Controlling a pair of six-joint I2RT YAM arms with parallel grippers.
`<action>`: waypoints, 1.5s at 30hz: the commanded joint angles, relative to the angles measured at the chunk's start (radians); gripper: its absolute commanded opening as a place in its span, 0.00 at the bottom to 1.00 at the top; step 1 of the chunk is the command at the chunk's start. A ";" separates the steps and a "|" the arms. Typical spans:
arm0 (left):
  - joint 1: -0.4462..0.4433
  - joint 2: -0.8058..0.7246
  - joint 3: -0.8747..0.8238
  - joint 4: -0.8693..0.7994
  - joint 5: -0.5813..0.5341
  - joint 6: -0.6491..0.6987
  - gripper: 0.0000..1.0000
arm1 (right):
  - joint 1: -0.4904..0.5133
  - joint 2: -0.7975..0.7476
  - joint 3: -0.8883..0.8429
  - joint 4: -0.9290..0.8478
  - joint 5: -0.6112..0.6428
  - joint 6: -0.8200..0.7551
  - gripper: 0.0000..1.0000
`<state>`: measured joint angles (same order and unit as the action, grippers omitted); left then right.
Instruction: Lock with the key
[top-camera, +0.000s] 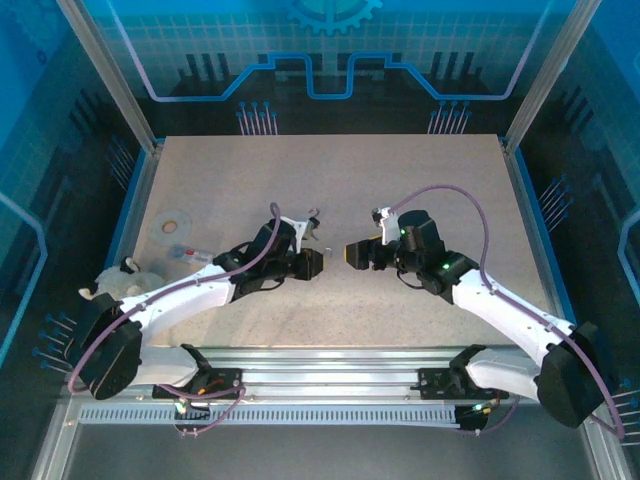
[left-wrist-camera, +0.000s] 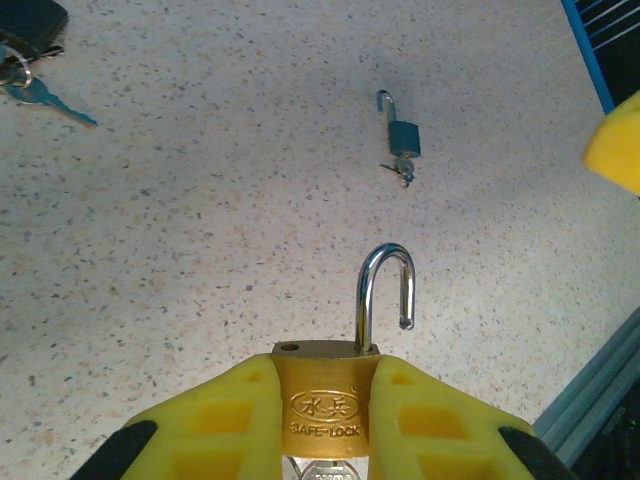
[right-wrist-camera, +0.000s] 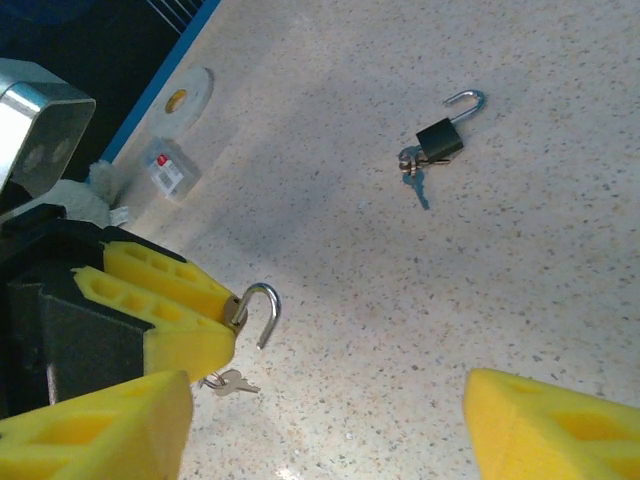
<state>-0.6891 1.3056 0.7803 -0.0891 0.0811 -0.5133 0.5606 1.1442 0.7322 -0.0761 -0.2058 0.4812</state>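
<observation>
Left wrist view: brass padlock's keys cut off by bottom edge, its sides hidden by yellow pads (left-wrist-camera: 215, 420); dark object (left-wrist-camera: 30, 22) with teal key (left-wrist-camera: 55, 102) clipped at top-left corner — can't identify. Top view — padlock detail too small to tell.

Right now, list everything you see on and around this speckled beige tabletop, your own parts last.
Speckled beige table: 1, beige, under everything.
Brass padlock: 1, gold with an open steel shackle, clamped in the left gripper.
Silver keys: 1 bunch, silver, hanging under that padlock.
Small teal padlock: 1, teal, shackle open, on the table ahead of the left gripper.
Black padlock with blue key: 1, black, shackle open, lying on the table.
White tape roll: 1, white, near the table's left edge.
Clear plastic box: 1, clear with red label, beside the roll.
Plush toy: 1, whitish grey, by the left arm.
Left gripper: 1, yellow fingers, shut on the brass padlock.
Right gripper: 1, yellow fingers, open.
</observation>
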 joint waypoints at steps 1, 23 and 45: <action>-0.015 -0.028 -0.011 0.035 0.023 0.029 0.00 | -0.012 0.024 -0.005 0.032 -0.056 0.018 0.67; -0.058 -0.032 -0.012 0.082 0.036 0.010 0.00 | 0.010 0.099 -0.002 0.109 -0.160 0.040 0.43; -0.064 -0.035 0.002 0.085 0.031 0.004 0.00 | 0.032 0.118 0.012 0.111 -0.185 0.027 0.31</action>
<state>-0.7456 1.2873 0.7750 -0.0303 0.0959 -0.5163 0.5823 1.2568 0.7322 0.0238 -0.3759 0.5190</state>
